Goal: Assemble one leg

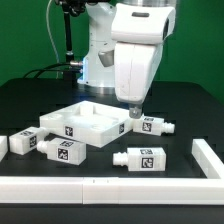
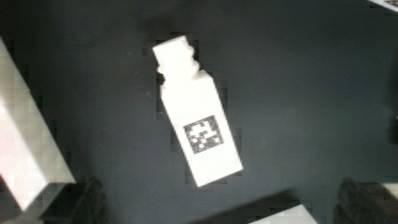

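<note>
A leg (image 1: 152, 125), a small white oblong block with a tag, lies flat on the black table just to the exterior view's right of the large white square panel (image 1: 72, 113). My gripper (image 1: 133, 110) hangs over the front leg, in front of the panel's right corner. In the wrist view the front leg (image 2: 196, 112) lies under the camera, its peg (image 2: 173, 48) pointing away from the fingers. My gripper (image 2: 210, 205) is open and empty, with dark fingers (image 2: 54, 200) at both lower corners, apart from the leg.
Another leg (image 1: 140, 158) lies nearer the front, and two more (image 1: 55, 148) lie at the exterior view's left. A white rail (image 1: 100, 186) runs along the front edge, with another (image 1: 208, 158) at the right. The panel's rim (image 2: 18, 130) shows in the wrist view.
</note>
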`<action>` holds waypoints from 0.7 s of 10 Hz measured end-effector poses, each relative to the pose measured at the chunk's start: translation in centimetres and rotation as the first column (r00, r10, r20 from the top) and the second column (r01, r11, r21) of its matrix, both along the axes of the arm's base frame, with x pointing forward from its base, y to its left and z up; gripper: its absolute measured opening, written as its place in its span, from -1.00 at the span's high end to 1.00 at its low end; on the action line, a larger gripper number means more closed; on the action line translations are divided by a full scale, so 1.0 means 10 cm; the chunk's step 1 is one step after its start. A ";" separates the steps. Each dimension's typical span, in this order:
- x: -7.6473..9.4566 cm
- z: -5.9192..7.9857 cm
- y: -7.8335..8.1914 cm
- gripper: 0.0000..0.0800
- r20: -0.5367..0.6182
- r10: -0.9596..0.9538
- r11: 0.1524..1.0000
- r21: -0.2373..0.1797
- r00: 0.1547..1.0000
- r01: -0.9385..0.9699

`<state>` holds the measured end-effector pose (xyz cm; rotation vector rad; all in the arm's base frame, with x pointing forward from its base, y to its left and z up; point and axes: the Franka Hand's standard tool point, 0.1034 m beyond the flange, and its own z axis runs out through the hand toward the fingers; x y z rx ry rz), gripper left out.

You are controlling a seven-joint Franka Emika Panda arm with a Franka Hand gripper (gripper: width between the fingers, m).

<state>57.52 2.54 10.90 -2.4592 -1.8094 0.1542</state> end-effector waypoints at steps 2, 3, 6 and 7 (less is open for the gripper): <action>0.00 -0.01 -0.01 -0.63 -0.002 -0.001 1.000 0.000 1.000 0.001; 0.00 -0.05 0.00 -0.63 0.006 0.001 1.000 0.002 1.000 -0.001; -0.03 -0.32 -0.01 -0.63 0.046 0.026 1.000 0.017 0.999 -0.026; -0.04 -0.43 -0.01 -0.63 0.044 0.025 0.999 0.020 0.999 -0.025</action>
